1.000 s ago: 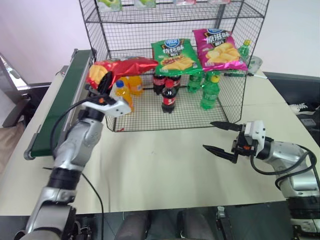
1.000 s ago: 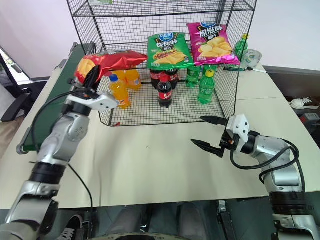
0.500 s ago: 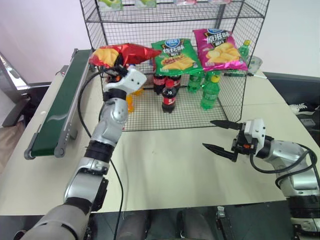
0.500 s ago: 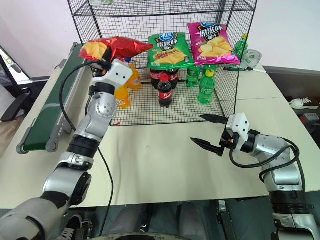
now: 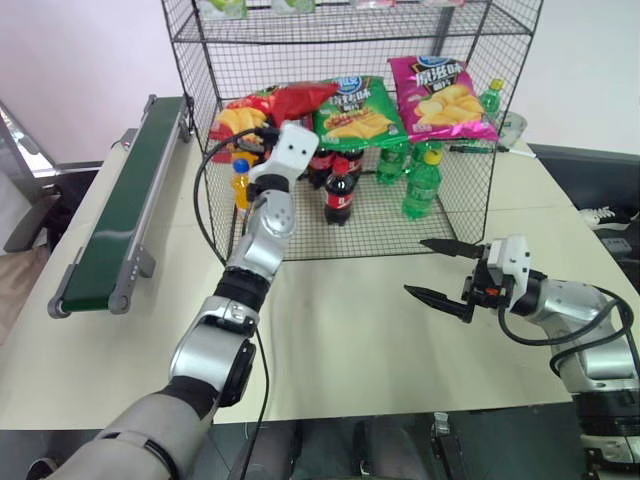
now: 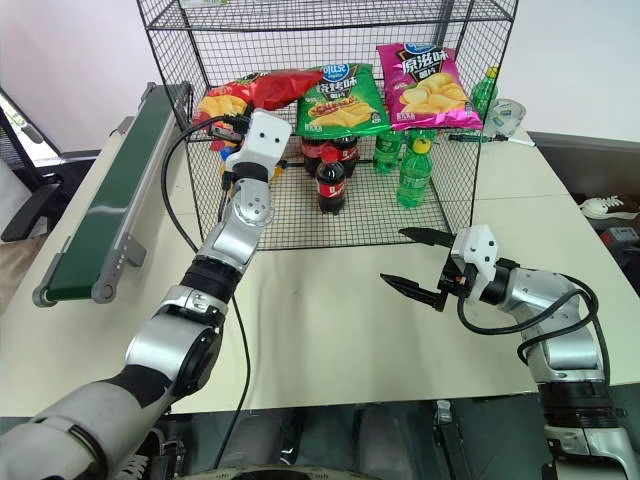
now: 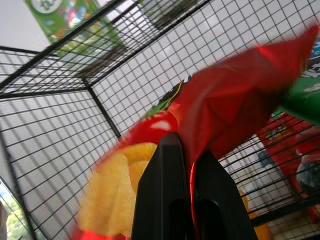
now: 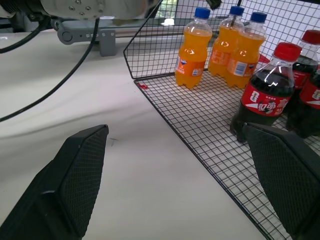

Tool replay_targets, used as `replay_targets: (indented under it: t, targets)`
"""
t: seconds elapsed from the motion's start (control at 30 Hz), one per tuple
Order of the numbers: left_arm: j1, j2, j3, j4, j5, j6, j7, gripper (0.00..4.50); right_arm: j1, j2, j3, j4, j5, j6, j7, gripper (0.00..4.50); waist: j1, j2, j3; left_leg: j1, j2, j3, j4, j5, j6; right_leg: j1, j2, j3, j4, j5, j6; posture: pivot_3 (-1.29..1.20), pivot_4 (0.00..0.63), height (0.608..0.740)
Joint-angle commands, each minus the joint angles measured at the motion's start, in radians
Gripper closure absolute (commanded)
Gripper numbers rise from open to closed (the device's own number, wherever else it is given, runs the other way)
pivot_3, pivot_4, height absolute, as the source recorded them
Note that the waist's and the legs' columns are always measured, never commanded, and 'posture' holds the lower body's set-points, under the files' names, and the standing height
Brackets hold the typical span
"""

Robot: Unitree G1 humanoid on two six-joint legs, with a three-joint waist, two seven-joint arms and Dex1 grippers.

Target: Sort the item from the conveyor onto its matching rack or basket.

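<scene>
While the left gripper (image 7: 190,165) kept its jaws clamped on one edge of the red crisp bag (image 5: 268,106), the bag hung at the shelf tier of the black wire rack (image 5: 460,190), at about eleven o'clock from the middle of the tabletop (image 5: 340,340). Its free end lay against, or just over, the green crisp bag (image 5: 358,108), with the magenta crisp bag (image 5: 438,96) further toward one o'clock. Orange bottles (image 8: 192,50) and cola bottles (image 5: 338,192) stood on the tier beneath. At about nine o'clock the conveyor (image 5: 120,210) ran along the tabletop's edge with nothing on it. Low at four o'clock the right gripper (image 5: 440,270) hovered over the tabletop, jaws spread wide and gripping nothing.

Judging from this, the bag was not yet settled on the shelf. Released here, held only by one edge, it might tip off the shelf front onto the bottles, or slide onto the green bag rather than beside it. Pushing further could snag the foil or the jaws on the mesh.
</scene>
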Motion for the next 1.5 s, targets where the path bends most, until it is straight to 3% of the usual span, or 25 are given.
replay_targets:
  t: [0.03, 0.23, 0.4, 0.53, 0.63, 1.0, 1.03, 1.07, 1.3, 1.5]
  targets:
    - [-0.070, 0.004, 0.006, 0.021, -0.011, 0.004, 0.063, 4.44, -0.019, 0.009, -0.018, -0.048, 0.036, 0.018, -0.007, 0.00, 0.000, 0.000, 0.000, 0.000, 0.000, 0.000, 0.000, 0.000, 0.000, 0.000, 0.000, 0.000, 0.000, 0.000, 0.000, 0.00, 0.150, 0.740]
    - [-0.068, 0.012, 0.001, 0.007, 0.026, 0.063, 0.211, 4.44, -0.074, 0.051, -0.107, -0.076, 0.171, 0.100, -0.086, 0.00, 0.001, -0.002, 0.001, -0.001, 0.000, 0.001, 0.000, 0.001, -0.002, -0.001, 0.000, 0.001, 0.000, 0.000, 0.000, 0.00, 0.150, 0.740]
    - [-0.038, 0.007, -0.012, -0.037, 0.037, 0.121, 0.248, 4.44, -0.159, 0.111, -0.160, -0.011, 0.129, 0.050, -0.217, 0.00, 0.002, -0.002, 0.001, -0.001, 0.000, 0.001, 0.000, 0.001, -0.002, -0.002, 0.000, 0.001, 0.000, 0.000, 0.000, 0.00, 0.150, 0.740]
    - [-0.039, 0.019, -0.030, -0.030, 0.051, 0.144, 0.264, 4.44, -0.158, 0.115, -0.147, -0.013, 0.117, 0.043, -0.208, 0.00, 0.001, -0.002, 0.001, -0.005, 0.000, 0.001, 0.000, 0.002, -0.003, -0.005, 0.000, 0.001, 0.000, 0.000, 0.000, 0.00, 0.150, 0.740]
    - [-0.074, -0.011, -0.007, 0.036, -0.014, 0.110, 0.241, 4.44, -0.159, 0.116, -0.138, -0.008, 0.108, 0.038, -0.206, 0.00, 0.000, -0.002, 0.001, -0.014, 0.000, 0.003, 0.003, 0.002, -0.004, -0.016, 0.000, 0.003, 0.005, 0.001, 0.000, 0.00, 0.150, 0.740]
    - [-0.167, -0.049, 0.044, 0.202, -0.153, -0.028, 0.214, 4.44, -0.119, 0.107, -0.118, -0.051, 0.084, 0.039, -0.192, 0.00, 0.001, -0.002, 0.001, -0.014, 0.000, 0.003, 0.007, 0.002, -0.004, -0.016, 0.000, 0.003, 0.007, 0.002, 0.001, 0.00, 0.150, 0.740]
    - [-0.167, -0.049, 0.053, 0.198, -0.169, -0.044, 0.203, 3.86, -0.117, 0.106, -0.117, -0.053, 0.083, 0.040, -0.192, 0.00, 0.001, -0.002, 0.001, -0.014, 0.000, 0.003, 0.008, 0.002, -0.004, -0.015, 0.000, 0.003, 0.007, 0.002, 0.001, 0.00, 0.150, 0.740]
    - [-0.168, -0.049, 0.057, 0.194, -0.179, -0.060, 0.193, 3.63, -0.116, 0.106, -0.117, -0.054, 0.083, 0.041, -0.192, 0.00, 0.001, -0.002, 0.001, -0.014, 0.000, 0.003, 0.008, 0.002, -0.004, -0.015, 0.000, 0.003, 0.007, 0.002, 0.001, 0.00, 0.150, 0.740]
    - [-0.164, -0.047, 0.030, 0.147, -0.189, -0.126, 0.119, 0.13, -0.113, 0.108, -0.106, -0.063, 0.085, 0.055, -0.183, 0.00, 0.001, -0.002, 0.001, -0.014, 0.000, 0.003, 0.012, 0.002, -0.003, -0.015, 0.000, 0.003, 0.009, 0.002, 0.002, 0.00, 0.150, 0.740]
    - [-0.048, -0.039, 0.023, -0.031, -0.307, -0.219, -0.198, 0.02, -0.103, 0.107, -0.098, -0.067, 0.084, 0.053, -0.179, 0.00, -0.001, -0.002, 0.001, -0.015, 0.000, 0.003, 0.014, 0.002, -0.003, -0.014, 0.000, 0.004, 0.009, 0.003, 0.002, 0.00, 0.150, 0.740]
